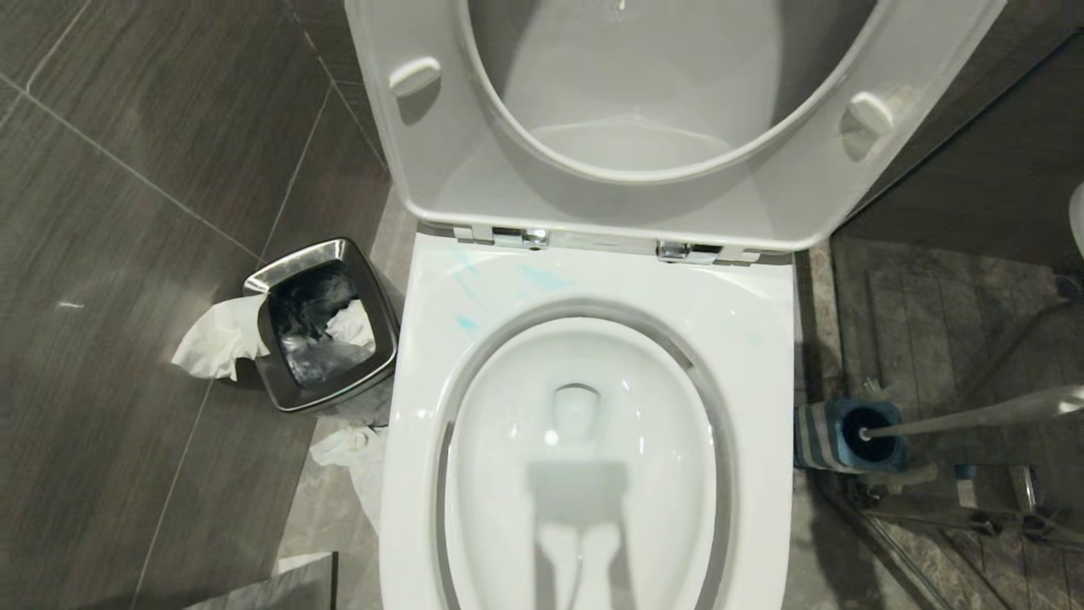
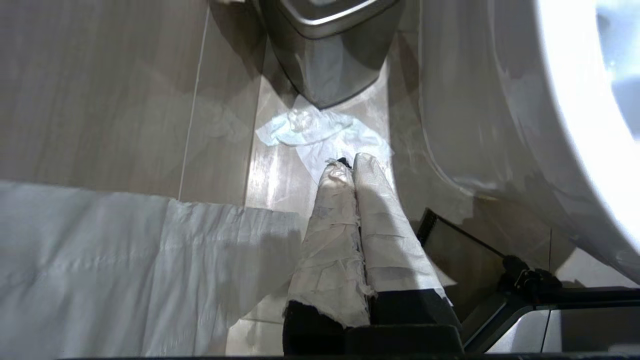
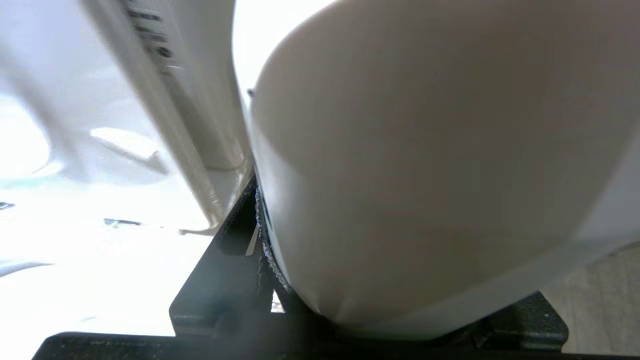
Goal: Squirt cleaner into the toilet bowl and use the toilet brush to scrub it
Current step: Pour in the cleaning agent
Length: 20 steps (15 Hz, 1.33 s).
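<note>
Dark grey tiled bathroom floor [image 1: 127, 254], seen from above. The toilet bowl [image 1: 584, 457] sits dead centre with seat and lid [image 1: 669, 110] flipped up — faint turquoise streaks of cleaner [image 1: 464, 280] show on the back of the rim near the left hinge. The toilet brush [image 1: 974, 415] stands in its grey-and-blue base [image 1: 838, 436] just right of the bowl, handle leaning off to the right. On the other side there's a small steel waste bin [image 1: 326, 326] with tissue [image 1: 216, 339] spilling out. The left gripper [image 2: 350, 165] hangs low beside the bowl, wrapped fingers pressed together on nothing. The right gripper [image 3: 265, 240] is clamped around a big white bottle [image 3: 425, 175] — it fills the right wrist view.
</note>
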Motion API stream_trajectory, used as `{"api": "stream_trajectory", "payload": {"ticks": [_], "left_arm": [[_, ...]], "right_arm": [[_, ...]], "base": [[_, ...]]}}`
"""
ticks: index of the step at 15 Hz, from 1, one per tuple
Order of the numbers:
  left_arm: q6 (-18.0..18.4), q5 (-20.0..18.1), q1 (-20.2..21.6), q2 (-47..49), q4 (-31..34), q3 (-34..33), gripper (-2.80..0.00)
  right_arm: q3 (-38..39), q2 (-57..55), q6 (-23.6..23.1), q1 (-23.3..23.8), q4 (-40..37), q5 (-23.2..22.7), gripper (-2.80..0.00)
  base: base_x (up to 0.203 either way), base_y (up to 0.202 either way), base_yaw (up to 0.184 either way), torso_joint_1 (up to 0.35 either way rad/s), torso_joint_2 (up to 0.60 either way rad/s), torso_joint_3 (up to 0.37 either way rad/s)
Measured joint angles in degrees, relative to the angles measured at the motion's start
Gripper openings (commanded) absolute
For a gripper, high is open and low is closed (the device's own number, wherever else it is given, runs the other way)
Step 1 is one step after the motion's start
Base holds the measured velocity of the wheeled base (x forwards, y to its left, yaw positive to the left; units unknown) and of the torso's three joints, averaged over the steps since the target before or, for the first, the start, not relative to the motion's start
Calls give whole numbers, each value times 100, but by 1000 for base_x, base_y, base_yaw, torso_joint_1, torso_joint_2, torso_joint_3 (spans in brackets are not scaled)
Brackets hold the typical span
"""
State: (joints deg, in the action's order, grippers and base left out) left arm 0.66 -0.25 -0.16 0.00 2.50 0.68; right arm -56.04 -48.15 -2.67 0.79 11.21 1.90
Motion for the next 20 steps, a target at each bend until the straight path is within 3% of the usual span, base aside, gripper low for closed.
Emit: {"api": "stream_trajectory", "payload": {"ticks": [20], "left_arm": [[-24, 9, 0, 0, -231, -68, -280]], "right_arm": [[-184, 194, -10, -9, -568, -158, -280]], "base": [[0, 0, 0, 1, 3, 204]]}}
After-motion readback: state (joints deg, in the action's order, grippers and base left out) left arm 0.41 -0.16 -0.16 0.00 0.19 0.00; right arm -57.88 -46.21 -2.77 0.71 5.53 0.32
